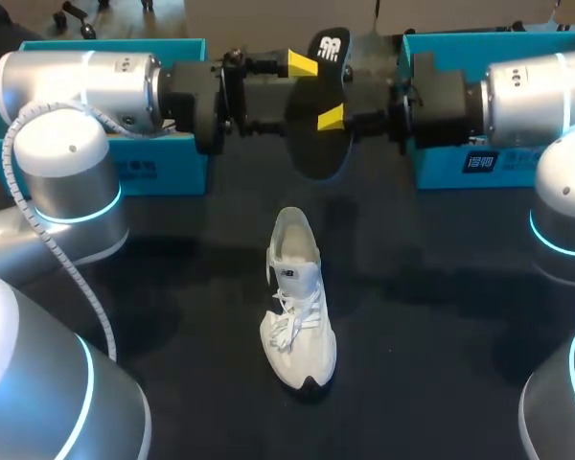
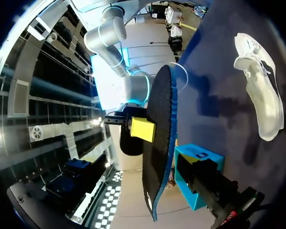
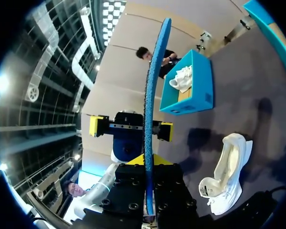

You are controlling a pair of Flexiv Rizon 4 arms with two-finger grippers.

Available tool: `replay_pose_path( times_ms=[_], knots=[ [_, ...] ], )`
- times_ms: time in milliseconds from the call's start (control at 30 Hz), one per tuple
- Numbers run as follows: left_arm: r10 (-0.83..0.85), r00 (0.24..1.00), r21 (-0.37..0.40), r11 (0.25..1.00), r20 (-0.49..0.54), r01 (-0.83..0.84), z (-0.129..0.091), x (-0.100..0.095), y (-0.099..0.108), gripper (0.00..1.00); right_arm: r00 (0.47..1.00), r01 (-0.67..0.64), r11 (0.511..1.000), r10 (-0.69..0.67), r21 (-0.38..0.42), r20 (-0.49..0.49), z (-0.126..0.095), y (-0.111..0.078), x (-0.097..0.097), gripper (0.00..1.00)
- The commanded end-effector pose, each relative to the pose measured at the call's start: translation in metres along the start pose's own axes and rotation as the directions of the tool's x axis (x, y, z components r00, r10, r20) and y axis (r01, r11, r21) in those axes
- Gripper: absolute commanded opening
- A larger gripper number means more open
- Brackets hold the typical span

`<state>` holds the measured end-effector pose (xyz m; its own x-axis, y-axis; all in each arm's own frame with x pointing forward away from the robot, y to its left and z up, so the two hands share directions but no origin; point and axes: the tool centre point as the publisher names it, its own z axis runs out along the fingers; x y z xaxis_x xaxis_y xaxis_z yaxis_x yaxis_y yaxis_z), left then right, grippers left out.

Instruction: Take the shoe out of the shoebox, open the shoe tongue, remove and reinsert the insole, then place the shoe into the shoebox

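Observation:
A black insole (image 1: 321,144) with a blue underside hangs above the table's far middle. My right gripper (image 1: 333,119) is shut on it, one yellow tip on its black face (image 2: 143,129). In the right wrist view the insole (image 3: 150,86) stands edge-on out of my right gripper (image 3: 145,162). My left gripper (image 3: 131,128) stands open astride it, both yellow tips clear of it; one fingertip (image 1: 302,64) shows beside the insole in the head view. Its own tips show either side of the insole in the left wrist view. The white shoe (image 1: 297,307) lies on the table's middle, toe towards the near edge, also in the wrist views (image 2: 260,90) (image 3: 226,176).
A teal shoebox (image 1: 163,168) sits at the back left under my left arm; in the right wrist view it (image 3: 200,95) holds another white shoe (image 3: 182,78). A second teal shoebox (image 1: 441,168) sits at the back right under my right arm.

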<state>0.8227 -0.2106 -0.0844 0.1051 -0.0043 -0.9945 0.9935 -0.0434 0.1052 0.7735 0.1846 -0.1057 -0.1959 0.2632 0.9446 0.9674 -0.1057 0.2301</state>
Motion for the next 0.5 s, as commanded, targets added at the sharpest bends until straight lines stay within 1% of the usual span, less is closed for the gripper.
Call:
replay_pose_path(
  times_ms=[33, 133, 267, 433, 500],
  knots=[
    [-0.018, 1.0, -0.01, 1.0, -0.011, 0.018, -0.002, -0.001, -0.003, 1.0, 1.0, 0.004, 1.0, -0.003, -0.014, 0.013, -0.005, -0.004, 0.002, 0.0],
    [-0.043, 0.999, -0.02, 0.999, -0.027, 0.042, -0.007, 0.001, -0.002, 1.0, 1.0, 0.008, 1.0, -0.007, -0.022, 0.028, -0.008, -0.003, 0.001, 0.0],
    [-0.137, 0.99, -0.05, 0.99, -0.04, 0.135, -0.02, 0.006, 0.004, 1.0, 0.998, 0.031, 0.998, -0.028, -0.046, 0.062, -0.015, -0.002, 0.0, 0.0],
    [-0.293, 0.955, -0.099, 0.952, -0.039, 0.288, -0.034, 0.015, 0.009, 1.0, 0.99, 0.102, 0.991, -0.093, -0.082, 0.109, -0.022, 0.001, -0.001, 0.0],
    [-0.336, 0.941, -0.103, 0.939, -0.048, 0.33, -0.037, 0.017, 0.008, 1.0, 0.984, 0.137, 0.986, -0.124, -0.096, 0.128, -0.024, 0.002, -0.001, 0.0]
  ],
)
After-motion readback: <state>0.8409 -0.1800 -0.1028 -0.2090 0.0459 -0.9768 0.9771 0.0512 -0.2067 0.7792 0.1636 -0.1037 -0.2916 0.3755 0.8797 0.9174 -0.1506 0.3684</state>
